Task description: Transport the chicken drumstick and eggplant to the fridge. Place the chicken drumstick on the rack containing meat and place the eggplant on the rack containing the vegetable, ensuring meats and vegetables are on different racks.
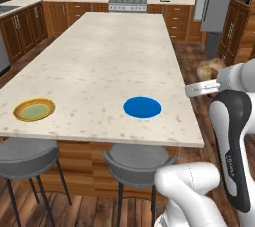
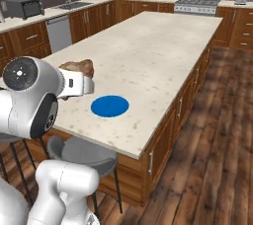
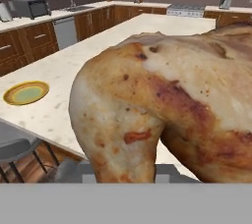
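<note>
My pincer [image 2: 81,77] has hold of the chicken drumstick [image 3: 162,105], though I cannot see my finger tips or tell how wide they stand, because the meat hides them. In the hand view the drumstick looms right up against the camera, golden-brown and lumpy, with a paler patch across its upper side. In the left base view it shows as a tan lump [image 1: 210,68] just beyond my wrist, off the right edge of the island counter [image 1: 99,56] and above the wooden floor. In the right base view it [image 2: 79,67] sits just past my hand, over the near left part of the counter.

A blue plate [image 1: 142,107] lies on the near part of the counter, and a yellow-rimmed plate with a green middle [image 1: 34,109] lies well to its left, near the front edge. Two grey stools [image 1: 139,160] stand tucked under the near side. The fridge [image 1: 213,2] stands far off to the right, its grey door seen past the end of the counter.
</note>
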Tool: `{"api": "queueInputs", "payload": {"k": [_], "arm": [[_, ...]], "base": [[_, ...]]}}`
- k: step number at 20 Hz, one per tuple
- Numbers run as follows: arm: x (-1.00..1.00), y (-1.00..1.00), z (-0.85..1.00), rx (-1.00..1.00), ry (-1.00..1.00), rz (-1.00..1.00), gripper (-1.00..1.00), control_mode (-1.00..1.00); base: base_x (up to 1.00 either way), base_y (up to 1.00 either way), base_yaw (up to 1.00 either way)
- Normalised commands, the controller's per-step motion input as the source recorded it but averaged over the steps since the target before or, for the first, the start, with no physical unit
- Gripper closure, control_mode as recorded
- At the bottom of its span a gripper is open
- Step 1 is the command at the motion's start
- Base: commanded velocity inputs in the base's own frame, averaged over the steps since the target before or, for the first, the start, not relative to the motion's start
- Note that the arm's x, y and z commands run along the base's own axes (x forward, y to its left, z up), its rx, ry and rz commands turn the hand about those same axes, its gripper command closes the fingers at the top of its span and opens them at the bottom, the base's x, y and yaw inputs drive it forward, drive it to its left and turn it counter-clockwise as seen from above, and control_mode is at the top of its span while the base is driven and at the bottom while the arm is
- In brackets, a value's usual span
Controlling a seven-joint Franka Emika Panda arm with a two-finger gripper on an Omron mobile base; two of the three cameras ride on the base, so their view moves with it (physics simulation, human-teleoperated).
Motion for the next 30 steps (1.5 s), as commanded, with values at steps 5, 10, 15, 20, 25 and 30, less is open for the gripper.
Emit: {"api": "queueInputs", "payload": {"k": [5, 10, 15, 20, 25, 30], "arm": [[0.0, 0.0, 0.0, 0.0, 0.0, 0.0, 1.0, 1.0], [0.0, 0.0, 0.0, 0.0, 0.0, 0.0, 1.0, 1.0], [0.0, 0.0, 0.0, 0.0, 0.0, 0.0, 1.0, 1.0], [0.0, 0.0, 0.0, 0.0, 0.0, 0.0, 1.0, 1.0], [0.0, 0.0, 0.0, 0.0, 0.0, 0.0, 1.0, 1.0], [0.0, 0.0, 0.0, 0.0, 0.0, 0.0, 1.0, 1.0]], "base": [[-0.84, -1.0, -0.25], [-0.24, -1.0, -0.23], [0.7, -1.0, -0.14], [1.0, -0.8, 0.0], [1.0, -0.41, 0.0], [1.0, 0.01, -0.01]]}}
